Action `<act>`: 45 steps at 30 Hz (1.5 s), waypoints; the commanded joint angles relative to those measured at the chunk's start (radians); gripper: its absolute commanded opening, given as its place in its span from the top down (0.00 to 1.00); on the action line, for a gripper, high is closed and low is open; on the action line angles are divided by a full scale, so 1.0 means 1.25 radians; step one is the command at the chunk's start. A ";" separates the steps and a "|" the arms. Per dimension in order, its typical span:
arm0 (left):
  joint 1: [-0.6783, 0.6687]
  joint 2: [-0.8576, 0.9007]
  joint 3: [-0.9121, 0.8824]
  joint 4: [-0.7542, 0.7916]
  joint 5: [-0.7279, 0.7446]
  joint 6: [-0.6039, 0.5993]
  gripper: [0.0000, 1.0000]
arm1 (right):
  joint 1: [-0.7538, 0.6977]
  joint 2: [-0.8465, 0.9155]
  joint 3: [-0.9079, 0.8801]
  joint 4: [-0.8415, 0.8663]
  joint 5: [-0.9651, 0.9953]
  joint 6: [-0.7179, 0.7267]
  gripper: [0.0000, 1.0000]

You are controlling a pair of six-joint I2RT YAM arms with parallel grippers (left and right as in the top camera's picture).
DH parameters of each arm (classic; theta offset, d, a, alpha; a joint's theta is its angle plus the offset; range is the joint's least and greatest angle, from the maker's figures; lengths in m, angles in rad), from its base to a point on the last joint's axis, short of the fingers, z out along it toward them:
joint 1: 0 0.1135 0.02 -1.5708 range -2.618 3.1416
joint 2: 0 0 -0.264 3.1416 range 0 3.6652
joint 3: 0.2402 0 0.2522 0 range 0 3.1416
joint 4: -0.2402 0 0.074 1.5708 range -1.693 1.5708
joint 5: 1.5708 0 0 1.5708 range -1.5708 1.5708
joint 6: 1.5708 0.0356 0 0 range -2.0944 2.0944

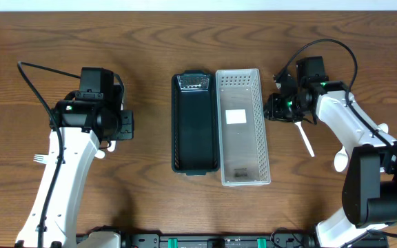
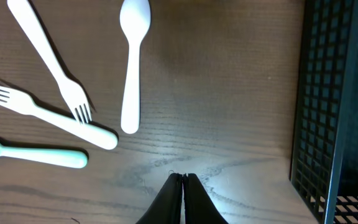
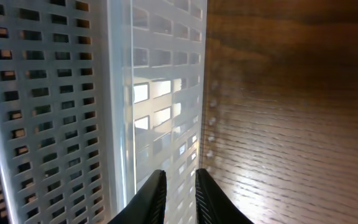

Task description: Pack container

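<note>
1. The table (image 1: pixel 143 55) is brown wood with a strong wavy grain.
2. Two long, narrow plastic baskets lie touching side by side at the centre of the overhead view. The black basket (image 1: pixel 195 127) is on the left and the white basket (image 1: pixel 243 138) on the right.
3. Both have walls pierced with rows of small rectangular slots; the white one is translucent. The right wrist view shows its grid up close (image 3: pixel 55 106).
4. A white square label (image 1: pixel 236 116) lies on the white basket's floor. It is too small to read.
5. The left gripper (image 2: pixel 183 177) has its black tapered fingers pressed together, holding nothing, above bare wood.
6. In the upper left of the left wrist view lie a smooth white plastic spoon (image 2: pixel 131 68) and two white forks (image 2: pixel 48 50) (image 2: pixel 48 115), one's tines resting on the other's handle. Below them is a pale green handle (image 2: pixel 33 154).
7. The right gripper (image 3: pixel 179 174) shows a narrow gap between its fingers and holds nothing, just beside the white basket's outer wall.
8. Right of it in the overhead view lie a thin white utensil (image 1: pixel 306 140) and a second white spoon (image 1: pixel 341 160).
</note>
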 commanded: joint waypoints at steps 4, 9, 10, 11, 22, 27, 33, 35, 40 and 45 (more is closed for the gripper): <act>-0.001 0.004 0.017 -0.008 -0.010 0.005 0.94 | 0.010 0.007 0.018 0.002 -0.037 0.026 0.81; -0.001 0.004 0.017 -0.007 -0.010 0.005 0.88 | 0.008 0.007 0.019 0.002 0.019 0.035 0.81; -0.001 0.004 0.017 -0.007 -0.010 0.005 0.83 | 0.008 0.007 0.018 0.002 0.049 0.041 0.80; -0.001 0.004 0.017 -0.007 -0.010 0.005 0.73 | 0.006 0.007 0.019 0.002 0.078 0.041 0.79; -0.001 0.004 0.017 -0.007 -0.010 0.005 0.31 | -0.118 -0.003 0.201 -0.209 0.285 -0.065 0.32; -0.001 0.004 0.017 -0.007 -0.010 0.005 0.29 | -0.160 -0.003 0.407 -0.410 0.453 -0.165 0.01; -0.001 0.004 0.017 -0.007 -0.010 0.005 0.29 | -0.210 -0.002 0.502 -0.449 0.494 -0.298 0.01; -0.001 0.004 0.017 -0.007 -0.010 0.005 0.28 | -0.224 0.013 0.501 -0.438 0.487 -0.341 0.01; -0.001 0.004 0.017 -0.007 -0.010 0.004 0.28 | -0.232 0.086 0.501 -0.413 0.488 -0.434 0.01; -0.001 0.004 0.017 -0.007 -0.010 0.004 0.28 | -0.232 0.176 0.501 -0.377 0.478 -0.444 0.04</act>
